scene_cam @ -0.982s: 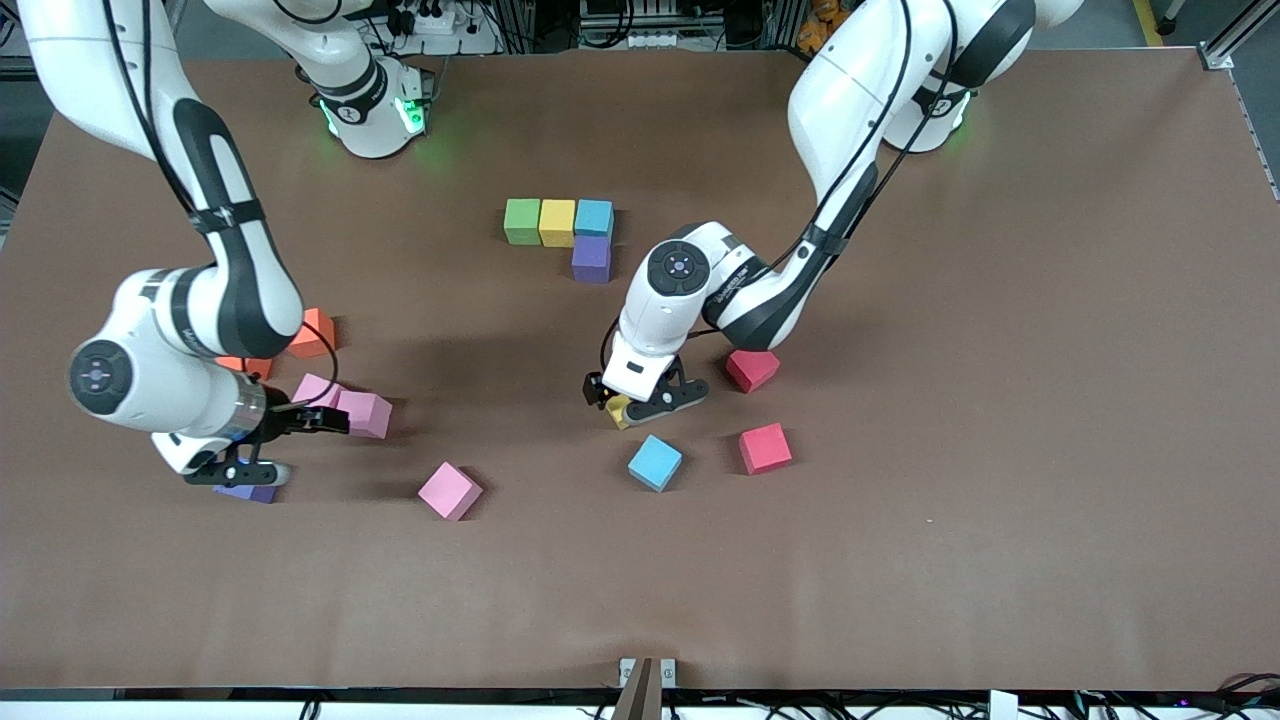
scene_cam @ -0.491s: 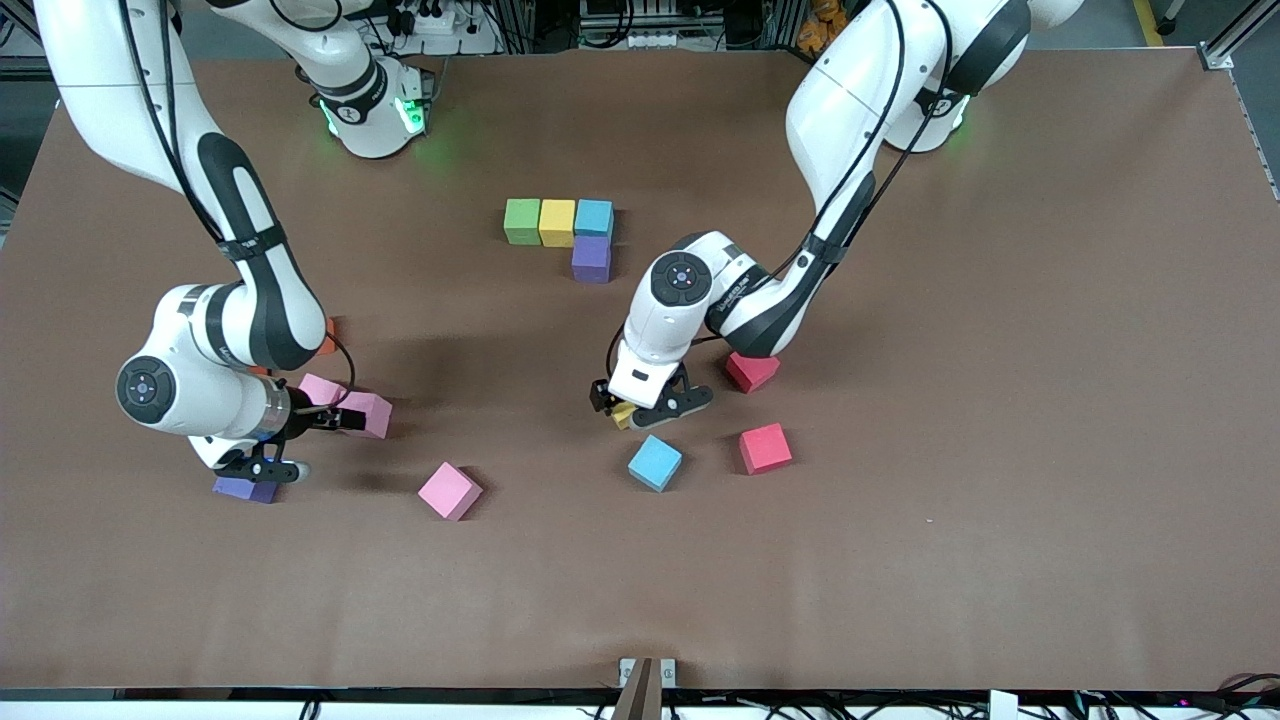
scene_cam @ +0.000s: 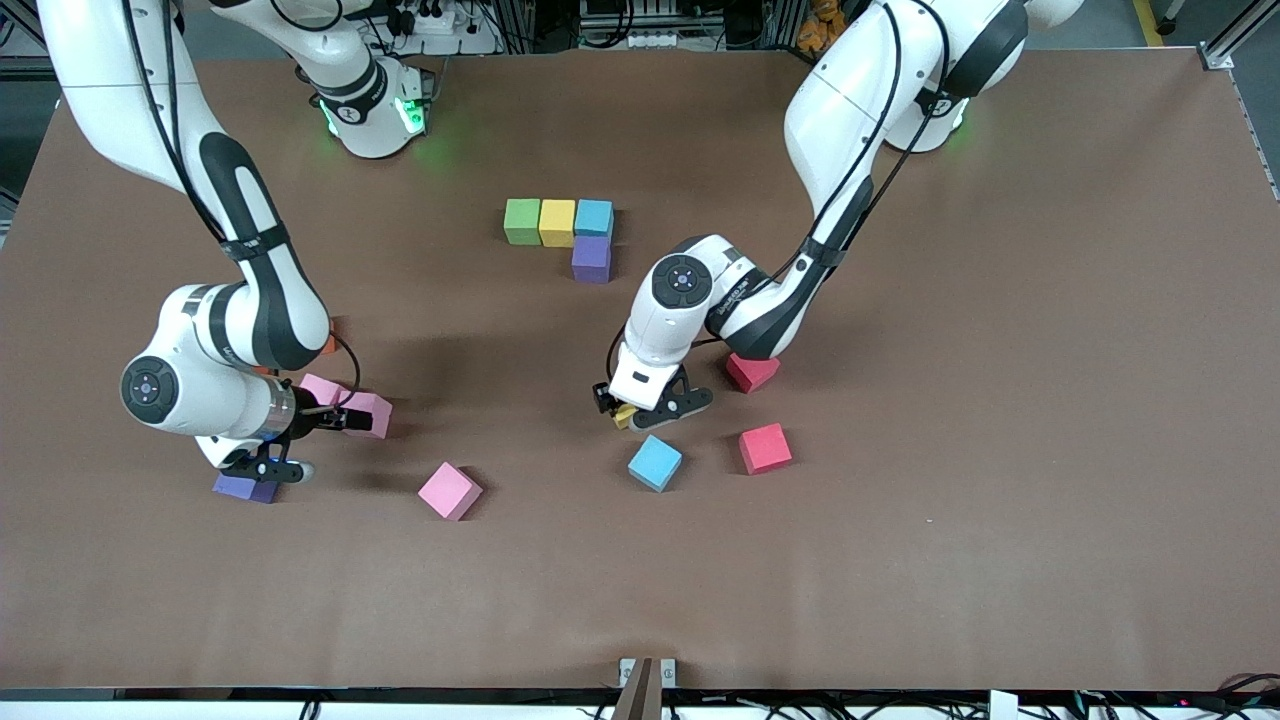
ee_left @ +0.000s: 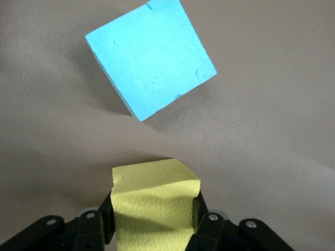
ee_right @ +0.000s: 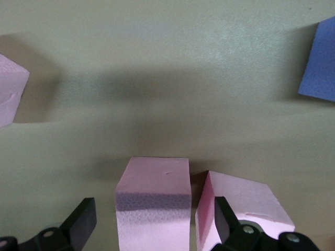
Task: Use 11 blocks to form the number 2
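Yellow block (ee_left: pixel 155 201) between left end effector (ee_left: pixel 153 219) fingers

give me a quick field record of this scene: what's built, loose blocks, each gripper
built so far: green block, yellow block and blue block in a row, purple block nearer the camera, touching the blue one
left gripper: low at the table, jaws closing on a second yellow block
beside it: loose blue block, two red blocks
right gripper: jaws open above a pink block, a second pink block beside it
nearby: third pink block, loose purple block
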